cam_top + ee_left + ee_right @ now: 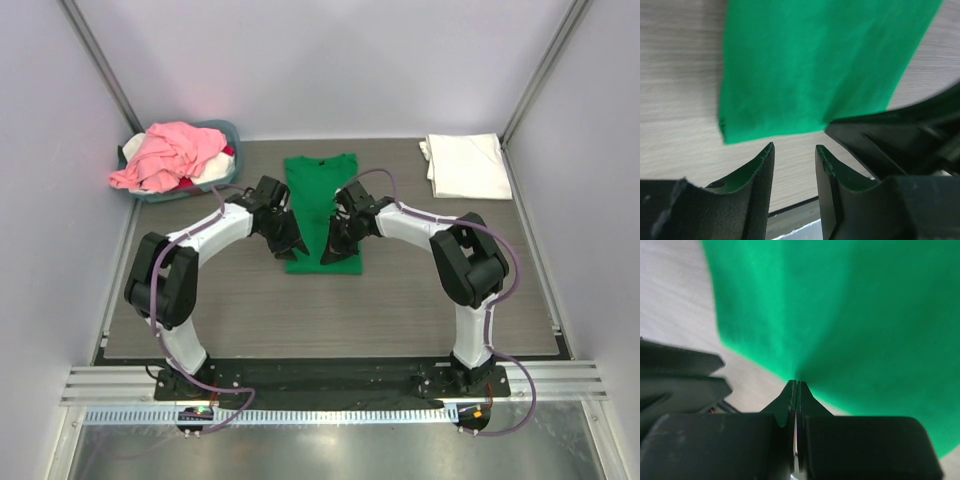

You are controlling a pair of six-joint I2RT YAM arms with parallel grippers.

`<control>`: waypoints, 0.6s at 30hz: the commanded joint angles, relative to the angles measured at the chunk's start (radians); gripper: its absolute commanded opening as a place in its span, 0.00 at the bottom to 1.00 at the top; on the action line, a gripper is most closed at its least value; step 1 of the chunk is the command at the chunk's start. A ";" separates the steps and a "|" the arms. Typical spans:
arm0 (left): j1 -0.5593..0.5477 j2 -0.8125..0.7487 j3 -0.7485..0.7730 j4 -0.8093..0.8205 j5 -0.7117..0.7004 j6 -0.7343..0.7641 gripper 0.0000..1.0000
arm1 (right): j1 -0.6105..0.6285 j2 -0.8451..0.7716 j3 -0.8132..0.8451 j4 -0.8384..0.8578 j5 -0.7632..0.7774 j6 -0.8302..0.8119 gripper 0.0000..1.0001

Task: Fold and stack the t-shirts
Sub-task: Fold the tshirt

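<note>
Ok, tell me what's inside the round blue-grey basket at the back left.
Crumpled pink cloth fills the round blue-grey basket and spills over its rim. A sliver of red cloth shows at the right edge. Whatever lies under the heap is covered.

This looks like a robotics lab test cell rather than a home: plain white panel walls (300, 60) set in aluminium corner posts (98, 60) box in a grey wood-grain tabletop (400, 310). A left arm (165, 280) and a right arm (470, 265) are bolted to a black base plate (330, 372) at the near edge, in front of a slotted cable duct (320, 415). The only household touches are a green t-shirt (318, 195), a folded white cloth and a basket (228, 128) of clothes.
</note>
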 commanded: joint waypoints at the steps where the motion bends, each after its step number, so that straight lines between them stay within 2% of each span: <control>1: -0.008 0.028 0.003 0.128 0.053 -0.031 0.39 | -0.019 0.023 -0.015 0.086 -0.037 0.000 0.01; 7: -0.008 0.087 -0.047 0.136 0.012 -0.014 0.35 | -0.064 0.037 -0.133 0.126 -0.046 -0.038 0.01; 13: -0.009 0.074 -0.142 0.128 -0.063 0.013 0.34 | -0.127 -0.011 -0.251 0.155 -0.074 -0.073 0.04; 18: -0.008 0.080 -0.190 0.113 -0.124 0.041 0.33 | -0.180 -0.080 -0.323 0.149 -0.115 -0.096 0.31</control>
